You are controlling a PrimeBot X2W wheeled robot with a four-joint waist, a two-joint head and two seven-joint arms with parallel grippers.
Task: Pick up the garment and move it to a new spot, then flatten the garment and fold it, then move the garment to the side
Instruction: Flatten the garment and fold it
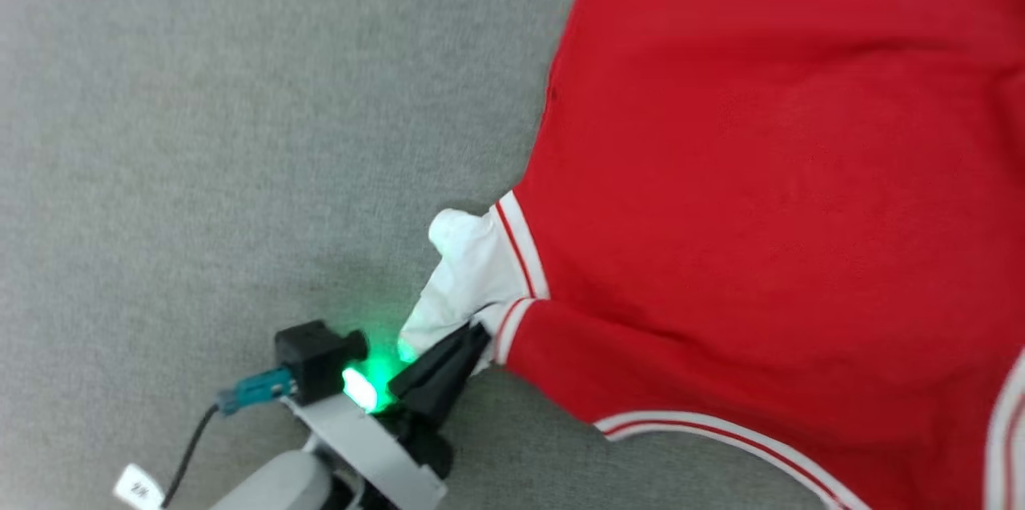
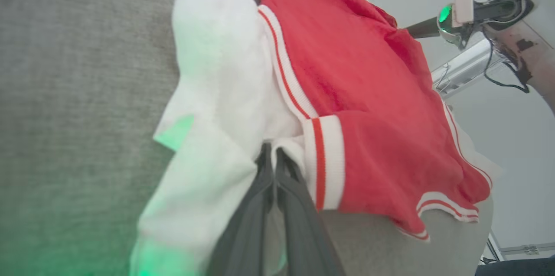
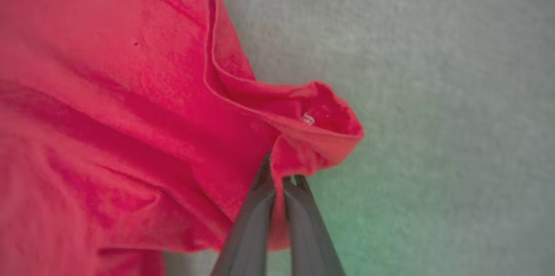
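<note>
Red garment [image 1: 761,174], lying toward the right edge of the grey tabletop [image 1: 200,134], is pinched thinly at its white sleeve [image 1: 464,270] by the clenched left gripper [image 2: 272,154] and at a red fold [image 3: 312,137] by the clenched right gripper [image 3: 277,172]; either hold could be lost if pulled unevenly.

garment [image 1: 761,174]: soft matt red knit, faintly fuzzy; white sleeve fleecier, trim ribbed. grey surface [image 1: 200,94] under it: matt, felt-like weave. my left gripper [image 2: 274,154] and right gripper [image 3: 279,174]: fingers dark, smooth, dull plastic look. my wrist housing [image 1: 360,446]: pale, slightly glossy.
</note>
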